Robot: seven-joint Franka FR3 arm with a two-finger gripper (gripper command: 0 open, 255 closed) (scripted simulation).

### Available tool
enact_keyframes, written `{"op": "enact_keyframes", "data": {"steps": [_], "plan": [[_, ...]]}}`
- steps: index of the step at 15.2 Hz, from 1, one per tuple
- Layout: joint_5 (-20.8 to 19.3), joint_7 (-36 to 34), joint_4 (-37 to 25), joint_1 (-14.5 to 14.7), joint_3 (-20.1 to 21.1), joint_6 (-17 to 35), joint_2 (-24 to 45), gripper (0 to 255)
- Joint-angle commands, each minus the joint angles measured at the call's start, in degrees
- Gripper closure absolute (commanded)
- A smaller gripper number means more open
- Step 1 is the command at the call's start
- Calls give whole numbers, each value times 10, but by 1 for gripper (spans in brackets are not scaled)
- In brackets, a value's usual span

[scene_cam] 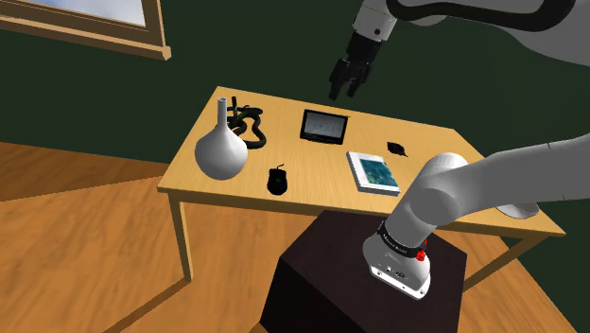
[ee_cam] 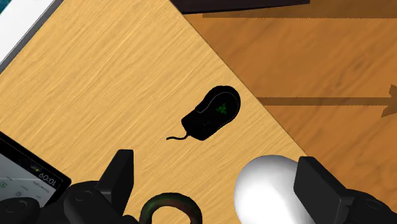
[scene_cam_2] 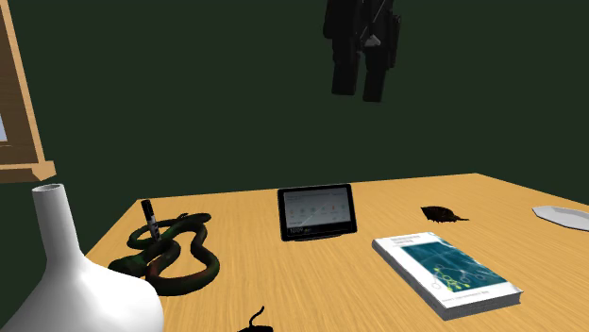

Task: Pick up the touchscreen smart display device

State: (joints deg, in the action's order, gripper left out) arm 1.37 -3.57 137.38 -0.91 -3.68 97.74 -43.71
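Reading from the shoulder view's left across the wooden table [scene_cam: 303, 163]: a white vase [scene_cam: 220, 151], a dark snake-like coil [scene_cam: 250, 126], a black mouse [scene_cam: 277, 180], then the smart display [scene_cam: 324, 126], propped upright near the far edge, its screen facing my stand [scene_cam: 364, 284]. Above it, well clear of the tabletop, my gripper [scene_cam: 346, 87] hangs with its jaws spread and nothing between them. Further right lie a book [scene_cam: 373, 172] and a small dark object [scene_cam: 396, 148]. In the wrist view the display [ee_cam: 25, 178] sits off beside one finger [ee_cam: 121, 175] rather than between the two. By my reckoning, no part of the pick is done. What remains is to line up over the display, come down, close on it and lift.
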Motion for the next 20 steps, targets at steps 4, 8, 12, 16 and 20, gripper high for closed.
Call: {"op": "enact_keyframes", "data": {"steps": [4, 8, 12, 16, 20], "plan": [[-19, 75, 6, -4, -51, 6, 12, 0], [-43, 175, -2, -6, -120, 17, 47, 0], [-58, 276, -26, -2, -188, 30, 101, 0], [-59, 381, -65, 9, -256, 42, 173, 0], [-38, 494, -120, 25, -323, 51, 265, 0]]}}
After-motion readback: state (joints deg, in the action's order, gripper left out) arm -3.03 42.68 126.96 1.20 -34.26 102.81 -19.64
